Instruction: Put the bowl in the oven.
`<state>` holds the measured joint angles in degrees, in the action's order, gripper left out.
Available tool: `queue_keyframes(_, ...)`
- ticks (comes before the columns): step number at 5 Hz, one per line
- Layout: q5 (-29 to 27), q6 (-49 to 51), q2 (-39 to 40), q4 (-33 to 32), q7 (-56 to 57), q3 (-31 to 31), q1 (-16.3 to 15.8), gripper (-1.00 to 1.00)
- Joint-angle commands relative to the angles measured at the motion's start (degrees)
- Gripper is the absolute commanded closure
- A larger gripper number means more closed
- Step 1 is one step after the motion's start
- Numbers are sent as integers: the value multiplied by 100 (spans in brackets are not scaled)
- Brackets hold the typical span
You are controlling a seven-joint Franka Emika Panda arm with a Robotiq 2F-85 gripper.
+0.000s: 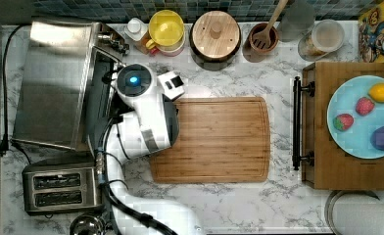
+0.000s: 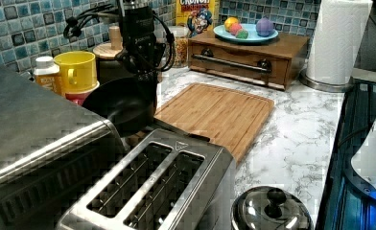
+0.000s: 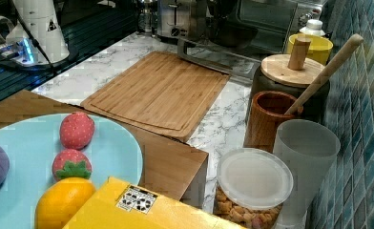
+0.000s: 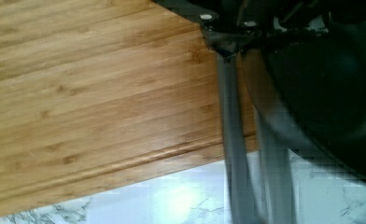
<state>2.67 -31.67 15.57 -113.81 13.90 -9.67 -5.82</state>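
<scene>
**Kid:** Where is the bowl?

**Helper:** Up in the air. In the left view it hangs tipped on its side, just under the hand, with its dark inside facing us. It sits above the oven's open door, next to the cutting board.

**Kid:** Is the hand holding it?

**Helper:** Yes. It is pinching the bowl's rim from above.

**Kid:** And the oven?

**Helper:** In the top view it is the big shiny box at the top view's left. The hand and bowl are right beside its front, over the dropped-down door.

**Kid:** So which way does the bowl go?

**Helper:** I think sideways, toward the top view's left, into the oven's mouth. The bowl is tipped, so it may need to be made flat first, or it could bump the door's edge.
</scene>
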Motion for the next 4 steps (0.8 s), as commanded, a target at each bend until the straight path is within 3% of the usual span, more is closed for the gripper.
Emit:
queue_keyframes(1,136,-306,263,1162,-656,-390,-504,100)
queue_keyframes(2,-72,-477,564,1420,-1147,-365,-610,100)
queue_keyframes(3,-545,-482,889,1648,-1288,-439,-515,100)
queue_keyframes(4,-1008,-985,915,1398,-1420,-608,-329,100)
